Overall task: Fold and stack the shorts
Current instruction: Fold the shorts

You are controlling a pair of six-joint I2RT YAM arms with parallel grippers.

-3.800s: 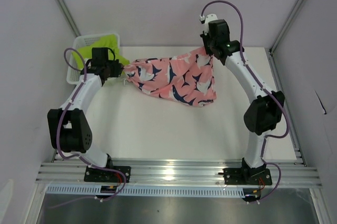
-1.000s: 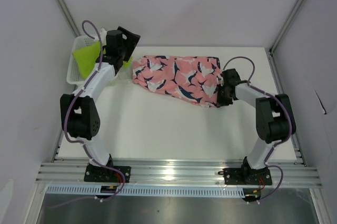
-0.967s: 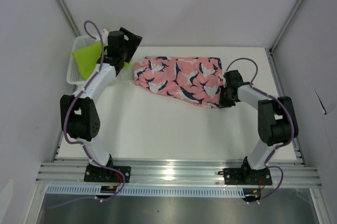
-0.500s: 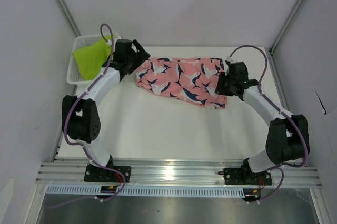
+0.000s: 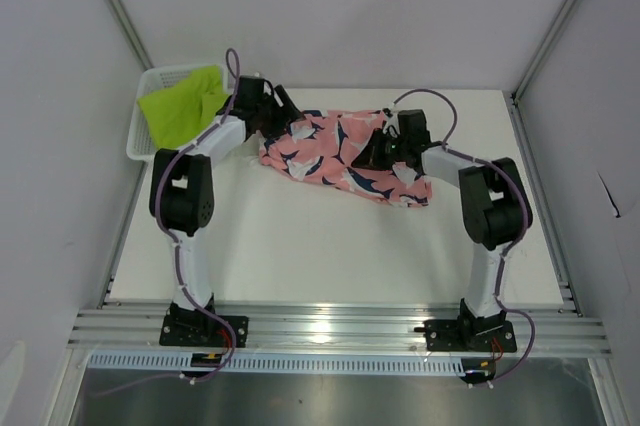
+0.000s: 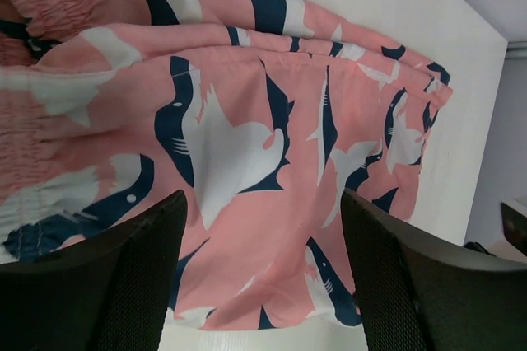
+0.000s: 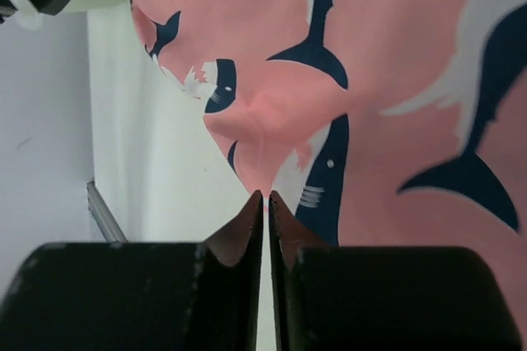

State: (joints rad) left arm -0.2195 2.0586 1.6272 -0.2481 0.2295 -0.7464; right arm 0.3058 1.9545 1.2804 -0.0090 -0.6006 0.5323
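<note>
Bright even light, soft shadows; wrist-cam foreground blurry.

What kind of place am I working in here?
Probably a lab robot test cell, not a home: a white table boxed in by plain panels, arms bolted to an aluminium rail, with a mesh basket, lime-green shorts and coral-pink shorts as props.

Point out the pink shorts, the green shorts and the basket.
pink shorts (image 5: 320, 151): top external view, middle of the cloth.
green shorts (image 5: 182, 106): top external view, middle of the bundle.
basket (image 5: 137, 141): top external view, left wall.
</note>
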